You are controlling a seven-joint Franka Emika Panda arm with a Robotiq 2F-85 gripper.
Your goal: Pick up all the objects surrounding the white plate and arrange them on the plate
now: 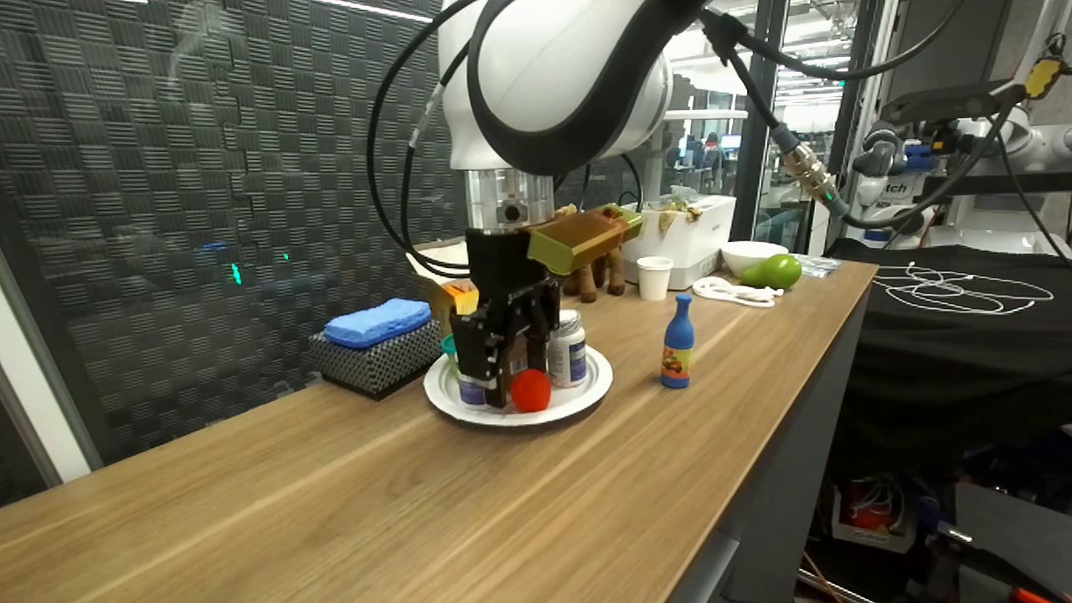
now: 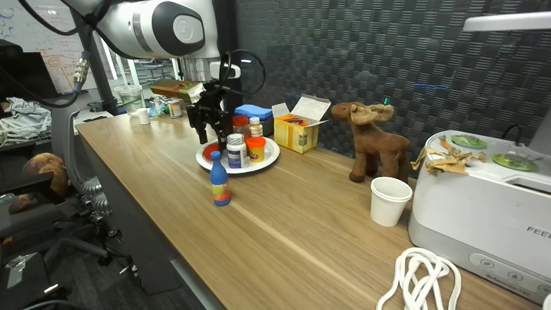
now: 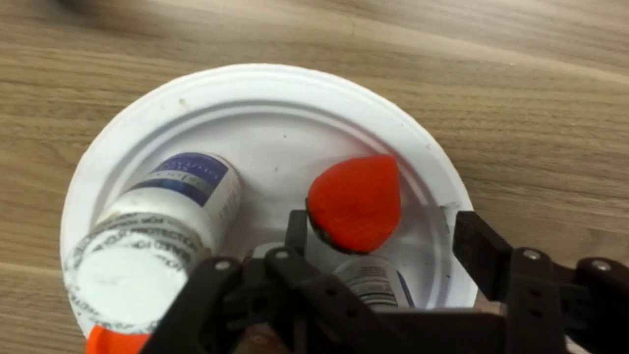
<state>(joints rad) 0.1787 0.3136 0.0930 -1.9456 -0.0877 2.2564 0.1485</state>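
The white plate holds several objects; it also shows in both other views. A red strawberry-like piece lies on it, also in the wrist view. A white bottle with a purple label stands beside an orange-lidded tub. A red-lidded jar is partly hidden behind them. A second white bottle is partly hidden by my gripper. The gripper is open, low over the plate, its fingers apart around the strawberry's lower side, holding nothing. A blue bottle stands upright on the table off the plate.
A dark box with a blue cloth stands close behind the plate. An open yellow box, a brown plush moose, paper cups, a white appliance and a white cord line the table farther along.
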